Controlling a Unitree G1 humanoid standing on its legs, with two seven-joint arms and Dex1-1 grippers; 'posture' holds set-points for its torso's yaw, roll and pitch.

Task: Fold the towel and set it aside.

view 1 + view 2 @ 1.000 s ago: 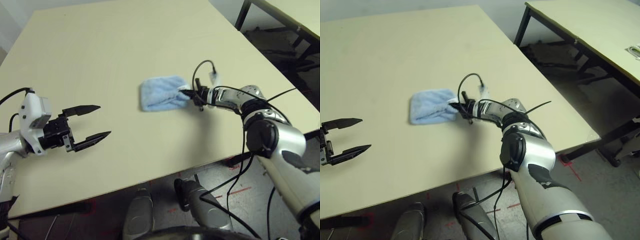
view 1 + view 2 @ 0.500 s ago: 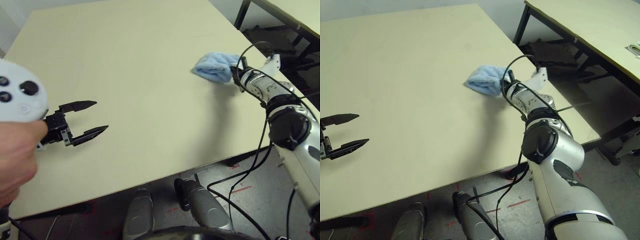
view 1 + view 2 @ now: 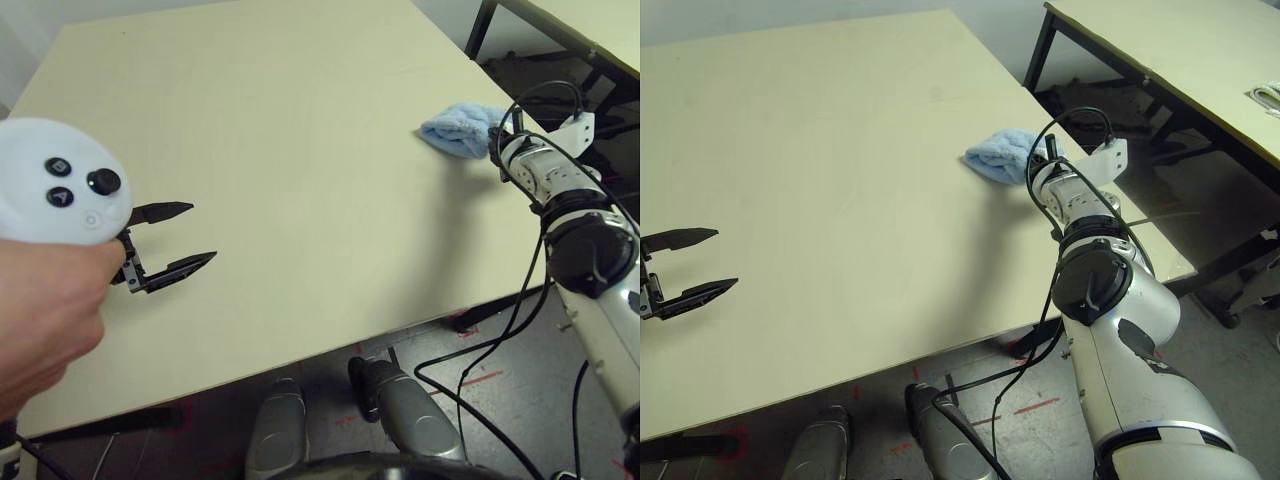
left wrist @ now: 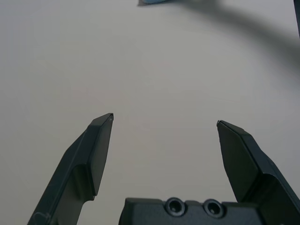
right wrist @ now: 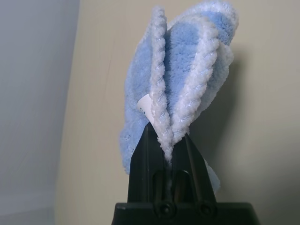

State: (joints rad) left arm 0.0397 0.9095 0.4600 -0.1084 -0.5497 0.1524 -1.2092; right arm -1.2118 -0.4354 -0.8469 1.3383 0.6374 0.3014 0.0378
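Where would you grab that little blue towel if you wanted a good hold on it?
By its white stitched edges, where the folded layers meet. The right tool is shut on the towel just there, coming in level from the robot's side. Those bunched edges make a firm ridge, so one pinch holds all layers.

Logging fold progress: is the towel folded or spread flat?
Folded: the towel is bunched in stacked layers, white edges pinched together in the right end effector.
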